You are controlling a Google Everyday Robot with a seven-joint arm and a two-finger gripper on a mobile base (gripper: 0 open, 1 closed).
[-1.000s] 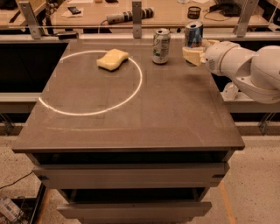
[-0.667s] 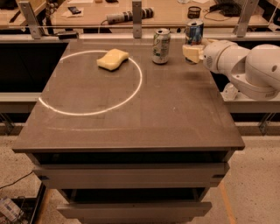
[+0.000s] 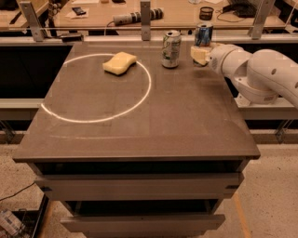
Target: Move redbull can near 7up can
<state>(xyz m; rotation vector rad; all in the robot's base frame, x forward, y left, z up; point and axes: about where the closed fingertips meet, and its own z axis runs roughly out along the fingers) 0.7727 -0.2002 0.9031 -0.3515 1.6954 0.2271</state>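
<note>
Table: flat dark grey-brown top, matte with a faint sheen and square edges. Two pale drawer fronts sit below it, the lower one cut off by the frame.

A thin white circle is marked on the left half of the top. A yellow sponge, a soft rounded slab, sits at 12–1 o'clock on that ring, overlapping the line.

7up can: short, wide, white-silver metal with green markings and a silver top. It stands upright near the far edge at 12–1 o'clock on the table.

redbull can: slim, blue and silver, shiny top, upright. It sits at about 2 o'clock from the 7up can and close to it, with a gap between them. Only its upper part and a bit of its bottom show.

The gripper, a cream blocky tip, sits in front of the redbull can's lower half and hides the middle. Grip state: holding the can.

Arm: glossy white rounded shells, coming in from 3 o'clock and cut off at the right edge.

Behind the table is a tan bench with clutter that is hard to make out.
</note>
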